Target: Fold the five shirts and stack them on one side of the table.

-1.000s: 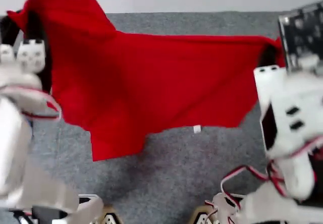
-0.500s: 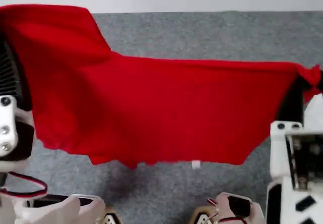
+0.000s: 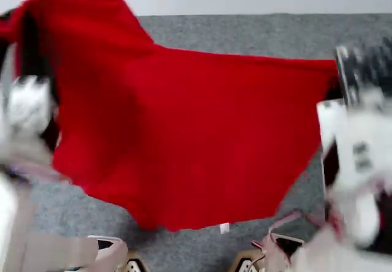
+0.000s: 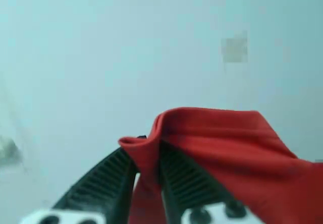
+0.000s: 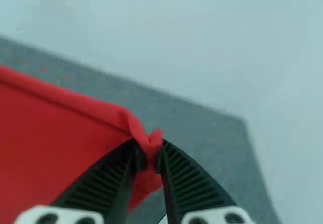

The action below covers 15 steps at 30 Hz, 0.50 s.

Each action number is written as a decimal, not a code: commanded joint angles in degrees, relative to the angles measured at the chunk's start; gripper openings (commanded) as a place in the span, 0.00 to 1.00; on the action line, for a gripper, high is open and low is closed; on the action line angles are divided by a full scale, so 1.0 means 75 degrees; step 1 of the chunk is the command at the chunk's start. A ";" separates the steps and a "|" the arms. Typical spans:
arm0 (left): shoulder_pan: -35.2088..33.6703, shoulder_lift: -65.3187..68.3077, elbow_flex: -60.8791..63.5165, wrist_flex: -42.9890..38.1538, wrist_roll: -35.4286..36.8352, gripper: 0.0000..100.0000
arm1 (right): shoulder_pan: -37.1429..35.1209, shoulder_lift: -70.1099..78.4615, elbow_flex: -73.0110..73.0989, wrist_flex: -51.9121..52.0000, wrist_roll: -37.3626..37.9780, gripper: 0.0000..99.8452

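Holding the red shirt (image 3: 196, 131) up over the grey table (image 3: 245, 33), I have both pincers clenched on its cloth. My left pincer (image 4: 147, 153) grips a bunched fold of the red fabric between its black ribbed fingers (image 4: 106, 178), and the rest of the cloth spills out past the tips. My right pincer (image 5: 149, 148) bites a small crumpled corner of the same shirt, whose straight edge runs away from it above the grey surface.

From the high view the shirt is stretched wide between my left arm (image 3: 27, 106) at the left edge and my right arm (image 3: 361, 137) at the right edge. It covers most of the middle of the table. Its far-left part sits highest, and its near edge sags to a point just left of centre. A small white tag (image 3: 225, 228) hangs at that near hem, just right of the point; any print on it is too small to read.
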State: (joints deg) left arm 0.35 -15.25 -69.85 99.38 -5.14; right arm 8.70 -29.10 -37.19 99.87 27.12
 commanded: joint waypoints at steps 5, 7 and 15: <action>0.0000 0.0000 0.4859 -0.1325 -0.0422 0.01 | -0.0393 0.1764 0.1465 -0.0967 0.0012 0.01; -0.0152 0.0000 0.6054 -0.2274 -0.0551 0.01 | -0.0393 0.2256 0.1735 -0.1565 0.0012 0.01; -0.0316 0.0527 0.9395 -0.6119 -0.1008 0.01 | -0.0393 0.4273 0.2004 -0.3593 0.0012 0.01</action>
State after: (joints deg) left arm -1.41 -13.32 -3.30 62.55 -10.77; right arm 6.24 -0.18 -21.80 78.15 27.03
